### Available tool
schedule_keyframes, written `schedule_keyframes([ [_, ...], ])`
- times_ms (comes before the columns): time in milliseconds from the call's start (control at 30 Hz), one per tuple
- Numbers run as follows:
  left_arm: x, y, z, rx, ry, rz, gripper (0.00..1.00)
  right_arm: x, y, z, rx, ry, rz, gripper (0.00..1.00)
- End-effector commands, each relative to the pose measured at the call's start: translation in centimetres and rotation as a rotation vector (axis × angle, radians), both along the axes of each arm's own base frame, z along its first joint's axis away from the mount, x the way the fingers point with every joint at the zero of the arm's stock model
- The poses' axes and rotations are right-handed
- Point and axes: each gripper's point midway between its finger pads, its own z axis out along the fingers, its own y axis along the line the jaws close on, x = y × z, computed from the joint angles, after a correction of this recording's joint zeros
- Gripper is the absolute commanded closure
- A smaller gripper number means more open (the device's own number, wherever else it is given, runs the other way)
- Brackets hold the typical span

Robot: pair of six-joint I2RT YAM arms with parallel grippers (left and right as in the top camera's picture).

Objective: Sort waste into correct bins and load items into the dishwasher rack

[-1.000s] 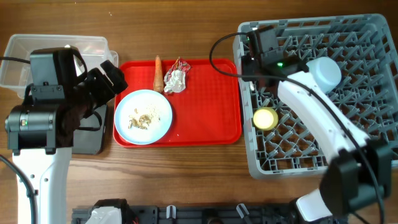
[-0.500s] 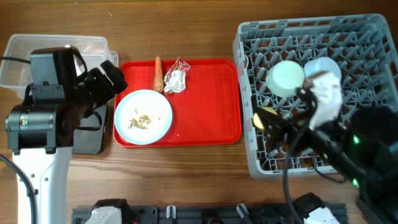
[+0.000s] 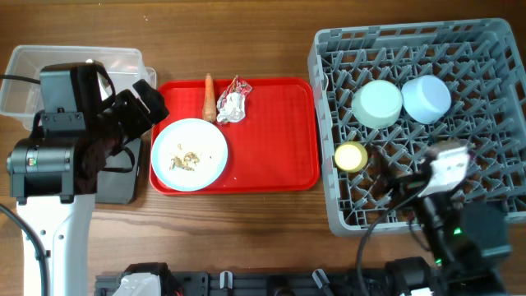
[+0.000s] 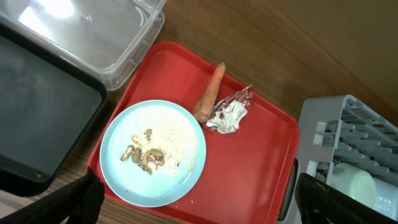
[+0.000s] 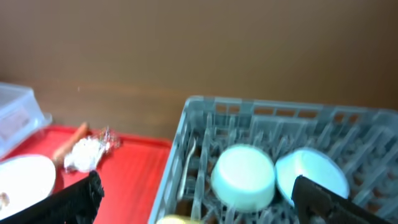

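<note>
Two pincers, and both are released. The left pincer (image 4: 199, 186) has its dark fingers (image 4: 84, 202) spread to the bottom corners of its wrist view, and the right pincer (image 5: 196, 193) stands just as wide. Neither holds anything.

Just ahead of the left pincer, between its fingers, lies the round pale blue plate (image 4: 180, 130) strewn with pale beige food crumbs (image 4: 144, 155). Beyond the plate lies the small orange carrot (image 4: 209, 92). Its thick end is nearest the pincer, at the plate's far rim, and its long axis slants away so the thin tip points outward. The crumpled red-and-silver foil wrapper (image 4: 230, 112) lies against the carrot's side. All of these sit on the flat red plastic serving tray (image 4: 255, 174) on the wooden tabletop (image 4: 280, 43).

Off toward that pincer's other side, the clear rectangular plastic tub (image 4: 93, 31) and the shallow black rectangular tray (image 4: 37, 118) lie side by side.

Ahead of the right pincer stands the large square grey plastic rack (image 5: 199, 121), with the pale green bowl (image 5: 244, 177) and pale blue bowl (image 5: 311, 174) side by side in it.

Only the overhead view shows the small yellow cup (image 3: 351, 156) whole. The right wrist catches just a sliver of it, and the overhead hides both pincers' gaps.
</note>
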Motion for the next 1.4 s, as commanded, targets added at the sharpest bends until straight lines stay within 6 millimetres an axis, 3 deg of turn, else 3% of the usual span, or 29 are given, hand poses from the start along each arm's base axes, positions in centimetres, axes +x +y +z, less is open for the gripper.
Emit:
schedule_keyframes([
  [0,0.0,0.3,0.1,0.002,-0.005,0.018,0.00,-0.6,0.5,-3.5,0.001,-0.062,0.038,0.00],
  [133,0.0,0.3,0.1,0.002,-0.005,0.018,0.00,0.2,0.6,-6.9,0.013,-0.147,0.037,0.00],
  [333,0.0,0.3,0.1,0.002,-0.005,0.018,0.00,1.7,1.2,-9.5,0.113,-0.204,0.051,0.00],
  [833,0.0,0.3,0.1,-0.001,-0.005,0.018,0.00,1.8,1.3,-9.7,0.112,-0.195,0.053,0.00],
  [1067,-0.1,-2.4,0.5,-0.132,-0.005,-0.069,0.00,1.8,1.3,-9.7,0.112,-0.195,0.053,0.00],
  [1367,0.8,-2.4,-0.5,-0.134,0.020,-0.068,0.00,1.8,1.3,-9.7,0.112,-0.195,0.053,0.00],
])
